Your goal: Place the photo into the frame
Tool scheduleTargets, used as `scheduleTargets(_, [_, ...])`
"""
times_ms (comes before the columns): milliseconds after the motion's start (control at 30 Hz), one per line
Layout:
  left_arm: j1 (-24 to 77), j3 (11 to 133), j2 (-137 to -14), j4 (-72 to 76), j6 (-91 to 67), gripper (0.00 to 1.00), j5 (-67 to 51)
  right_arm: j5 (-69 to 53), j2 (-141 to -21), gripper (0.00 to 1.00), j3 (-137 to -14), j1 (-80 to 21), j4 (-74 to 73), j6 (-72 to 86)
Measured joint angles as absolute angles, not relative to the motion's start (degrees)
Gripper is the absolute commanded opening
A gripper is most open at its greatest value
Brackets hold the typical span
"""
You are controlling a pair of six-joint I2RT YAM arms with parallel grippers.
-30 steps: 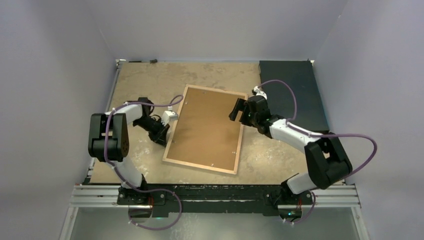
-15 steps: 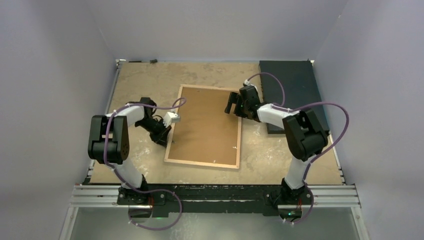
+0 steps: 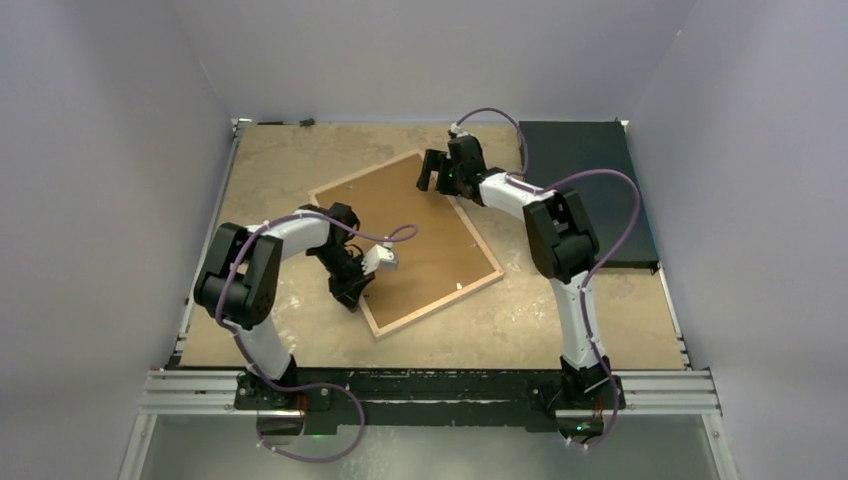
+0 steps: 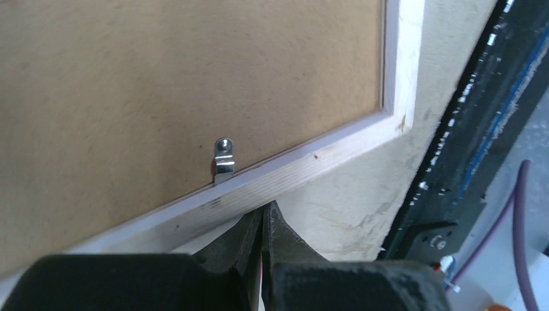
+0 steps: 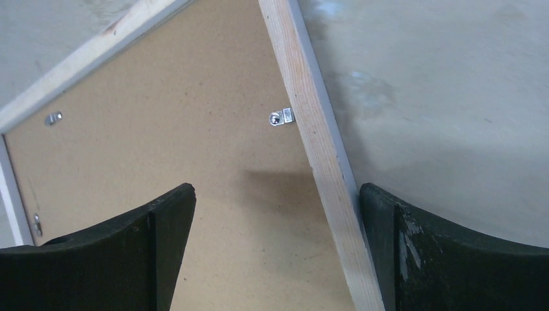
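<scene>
The frame (image 3: 440, 304) shows a pale, light-wood rim with faint grain and a whitish outer edge. Inside it, the backing board (image 3: 420, 225) is flat tan-brown, finely speckled. Small clips (image 4: 223, 159) on the board are shiny silver. The table (image 3: 270, 170) is sandy beige, mottled with paler, chalky patches. A mat (image 3: 590, 170) at its far right corner is plain black. The left tool (image 4: 262, 227) and right tool (image 3: 437, 172) are matte black. Both arms (image 3: 510, 195) mix white shells with black joints, and their cables (image 3: 610, 190) are purple. The rail (image 3: 430, 385) along the near edge is black with silver bars.
</scene>
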State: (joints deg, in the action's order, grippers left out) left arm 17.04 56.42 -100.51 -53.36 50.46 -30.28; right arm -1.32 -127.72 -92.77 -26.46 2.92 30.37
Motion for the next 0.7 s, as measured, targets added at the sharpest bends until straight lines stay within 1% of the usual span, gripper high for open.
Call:
scheduleTargets(100, [20.9,56.9,-101.8,-55.4,49.5,0.0,-30.2,-3.6,-129.4,0.99,-95.1,-27.3,3.5,29.5])
scheduleTargets(300, [26.2,57.8,-104.0,-58.4,46.6,0.0,-30.0,-6.2,-129.5,0.99,-95.1,-28.3,3.9,28.0])
scheduleTargets(433, [28.2,59.0,-104.8,-59.9,45.8,0.06,-29.5,-5.4,-128.6,0.99,-93.9,-28.6,4.1,27.2])
scheduleTargets(600, [26.3,61.9,-104.9,-62.7,48.7,0.13,-29.1,-2.8,-122.5,0.99,-89.1,-29.0,2.3,26.5])
scheduleTargets(700, [18.8,67.2,-104.9,-65.3,51.9,0.16,-29.4,-2.0,-117.3,0.99,-86.2,-29.8,2.0,26.5])
